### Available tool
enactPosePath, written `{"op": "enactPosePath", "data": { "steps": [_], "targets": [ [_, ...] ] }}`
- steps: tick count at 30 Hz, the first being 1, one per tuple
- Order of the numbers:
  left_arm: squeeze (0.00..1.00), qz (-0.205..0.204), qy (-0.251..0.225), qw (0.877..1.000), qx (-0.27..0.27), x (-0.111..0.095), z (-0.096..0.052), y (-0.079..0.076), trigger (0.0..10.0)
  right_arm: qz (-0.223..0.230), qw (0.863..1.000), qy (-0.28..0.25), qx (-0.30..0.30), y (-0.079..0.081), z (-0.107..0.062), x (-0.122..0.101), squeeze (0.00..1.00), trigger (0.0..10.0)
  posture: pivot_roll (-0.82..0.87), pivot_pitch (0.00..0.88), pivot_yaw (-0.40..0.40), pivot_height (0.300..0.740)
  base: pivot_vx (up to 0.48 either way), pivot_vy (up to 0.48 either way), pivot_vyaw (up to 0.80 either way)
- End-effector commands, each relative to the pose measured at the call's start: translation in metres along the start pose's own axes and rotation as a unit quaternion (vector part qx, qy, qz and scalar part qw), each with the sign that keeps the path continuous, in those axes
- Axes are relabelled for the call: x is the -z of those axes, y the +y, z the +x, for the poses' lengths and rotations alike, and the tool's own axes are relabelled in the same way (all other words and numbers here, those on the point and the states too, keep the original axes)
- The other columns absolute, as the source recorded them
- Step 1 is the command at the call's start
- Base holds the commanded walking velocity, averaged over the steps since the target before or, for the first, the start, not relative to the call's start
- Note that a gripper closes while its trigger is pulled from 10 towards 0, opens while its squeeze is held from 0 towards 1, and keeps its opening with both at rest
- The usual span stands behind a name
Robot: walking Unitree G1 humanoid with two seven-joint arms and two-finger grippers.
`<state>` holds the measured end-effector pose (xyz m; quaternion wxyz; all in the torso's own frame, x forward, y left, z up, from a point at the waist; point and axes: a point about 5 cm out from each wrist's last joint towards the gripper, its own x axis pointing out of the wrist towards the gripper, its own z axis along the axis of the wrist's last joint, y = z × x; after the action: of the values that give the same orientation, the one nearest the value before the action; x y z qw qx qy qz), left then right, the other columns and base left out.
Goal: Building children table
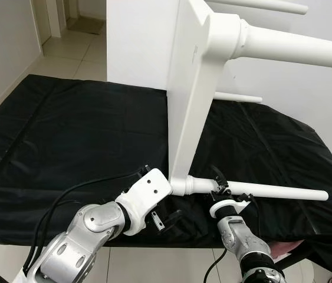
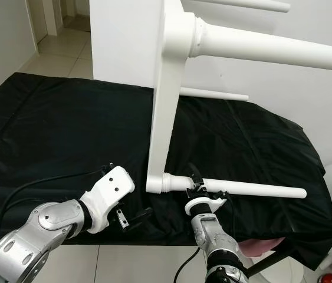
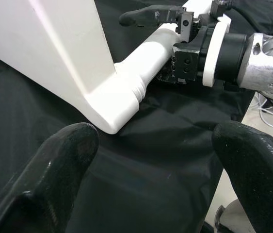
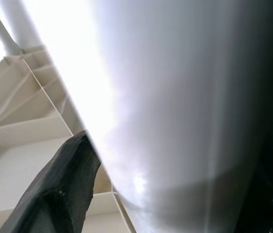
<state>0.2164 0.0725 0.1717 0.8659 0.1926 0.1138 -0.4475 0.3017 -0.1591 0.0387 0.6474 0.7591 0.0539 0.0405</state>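
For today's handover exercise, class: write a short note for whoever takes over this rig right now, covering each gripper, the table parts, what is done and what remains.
Right gripper: jaws closed around the lowest leg near its socket.
Left gripper: jaws open, holding nothing, just off the tabletop's lower corner.
White tabletop: standing on edge on the black sheet.
Done: four legs stick out from the tabletop's underside.
Left: I cannot tell whether the lowest leg is tight; check it, then probably stand the table upright.

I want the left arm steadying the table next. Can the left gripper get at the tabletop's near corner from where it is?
Probably yes. The left gripper is open, just short of the tabletop corner, with only black sheet between. The right gripper holds the leg beyond the corner, out of the way.
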Motion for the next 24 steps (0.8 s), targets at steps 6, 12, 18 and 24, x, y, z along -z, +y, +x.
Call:
{"op": "enactPosePath", "data": {
  "steps": [6, 12, 18, 24],
  "targets": [
    [0.00, 0.003, 0.008, 1.000, -0.029, 0.004, 0.004, 0.007, 10.0, -0.022, 0.998, 0.003, 0.051, -0.013, -0.002, 0.002, 0.00, 10.0, 0.08, 0.000, -0.105, 0.740, 0.000, 0.000, 0.00],
    [0.00, -0.032, -0.016, 0.997, -0.065, -0.003, 0.012, 0.017, 10.0, -0.033, 0.998, 0.007, 0.048, -0.011, 0.001, 0.004, 0.00, 10.0, 0.08, 0.000, -0.118, 0.740, 0.000, 0.000, 0.00],
    [0.00, -0.027, -0.029, 0.998, -0.052, -0.008, 0.017, 0.015, 10.0, -0.041, 0.998, 0.008, 0.046, -0.012, 0.002, 0.005, 0.00, 10.0, 0.08, 0.000, -0.115, 0.740, 0.000, 0.000, 0.00],
    [0.00, -0.018, -0.026, 0.999, -0.043, -0.009, 0.029, 0.017, 10.0, -0.057, 0.997, 0.010, 0.044, -0.012, 0.001, 0.005, 0.00, 10.0, 0.07, 0.000, -0.109, 0.740, 0.000, 0.000, 0.00]
  ]
}}
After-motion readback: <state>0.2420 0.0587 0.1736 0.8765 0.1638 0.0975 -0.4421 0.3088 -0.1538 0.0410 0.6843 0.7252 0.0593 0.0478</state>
